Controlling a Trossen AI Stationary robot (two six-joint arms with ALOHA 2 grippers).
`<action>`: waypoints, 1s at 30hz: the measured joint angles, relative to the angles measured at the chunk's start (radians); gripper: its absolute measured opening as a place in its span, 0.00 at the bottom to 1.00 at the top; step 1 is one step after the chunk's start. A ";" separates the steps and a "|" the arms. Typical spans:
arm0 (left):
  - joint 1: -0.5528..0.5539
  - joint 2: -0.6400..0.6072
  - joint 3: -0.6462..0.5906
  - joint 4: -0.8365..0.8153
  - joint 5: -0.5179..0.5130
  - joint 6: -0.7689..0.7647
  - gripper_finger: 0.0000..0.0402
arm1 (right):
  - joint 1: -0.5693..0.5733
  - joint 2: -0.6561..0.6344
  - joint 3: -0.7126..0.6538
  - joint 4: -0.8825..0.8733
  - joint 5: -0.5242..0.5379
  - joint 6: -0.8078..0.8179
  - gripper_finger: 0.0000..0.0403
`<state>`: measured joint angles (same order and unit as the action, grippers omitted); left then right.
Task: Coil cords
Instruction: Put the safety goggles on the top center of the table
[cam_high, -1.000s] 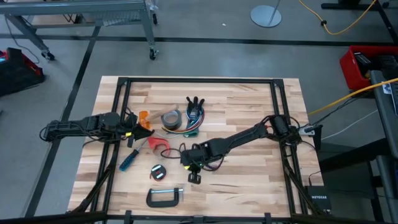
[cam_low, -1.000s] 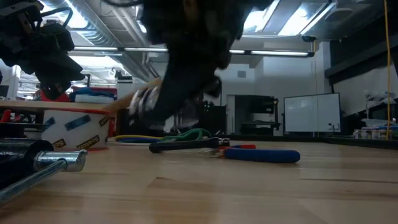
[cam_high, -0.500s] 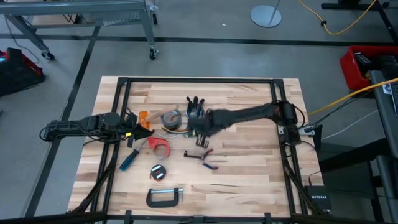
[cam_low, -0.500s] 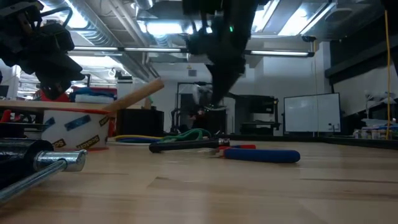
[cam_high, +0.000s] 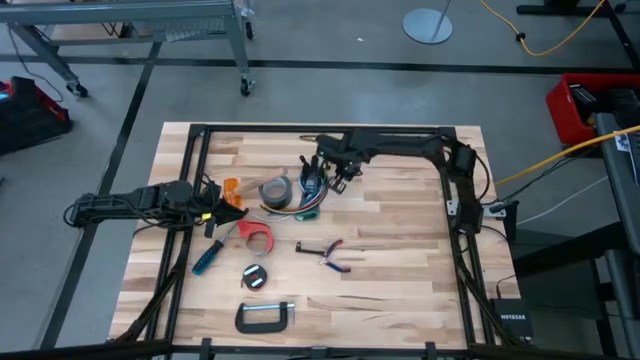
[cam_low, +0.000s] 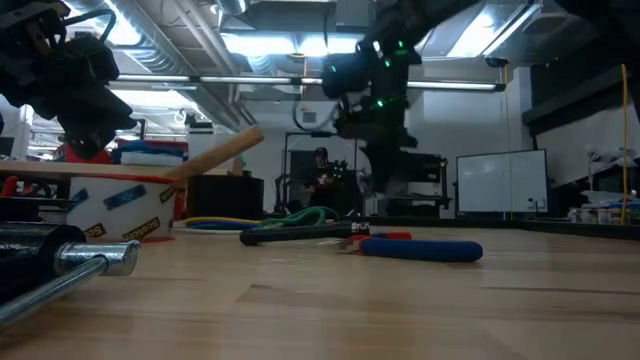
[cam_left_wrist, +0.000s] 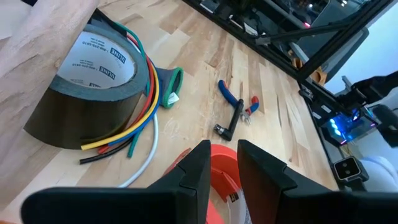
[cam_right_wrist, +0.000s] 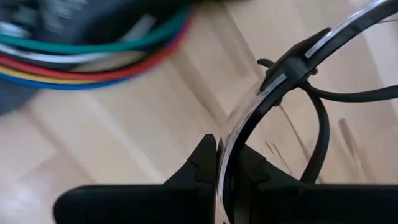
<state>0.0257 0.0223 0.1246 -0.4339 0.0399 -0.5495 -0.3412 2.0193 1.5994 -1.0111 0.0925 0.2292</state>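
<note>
While the left gripper (cam_high: 213, 212) waits at table's L side, fingers narrowly apart w/ nothing gripped, the tape roll (cam_high: 273, 191) sits mid-table. Right gripper (cam_high: 333, 177) has swung in ~1 s from the front by the pliers (cam_high: 331, 255) to the back edge. Its fingers are pinched on a thin black cord (cam_right_wrist: 323, 134), lifted just above the wood. Judgement: cord picked up, coiling not yet done.

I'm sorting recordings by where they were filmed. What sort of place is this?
Most likely a lab or workshop: a wooden worktable holding hand tools such as a C-clamp and a duct-tape roll, exposed ceiling ducts, and a whiteboard beyond.
</note>
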 joint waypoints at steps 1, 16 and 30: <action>0.000 0.000 0.000 0.000 0.000 0.000 0.18 | -0.014 0.000 -0.019 0.012 -0.019 0.000 0.04; 0.000 0.000 0.000 0.000 0.000 0.000 0.18 | -0.067 -0.003 -0.250 0.310 -0.127 -0.002 0.08; 0.000 0.000 0.000 0.000 -0.001 0.000 0.18 | -0.066 0.005 -0.255 0.340 -0.020 -0.005 0.48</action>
<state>0.0257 0.0221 0.1246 -0.4337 0.0388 -0.5499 -0.4072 2.0243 1.3445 -0.6710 0.0724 0.2241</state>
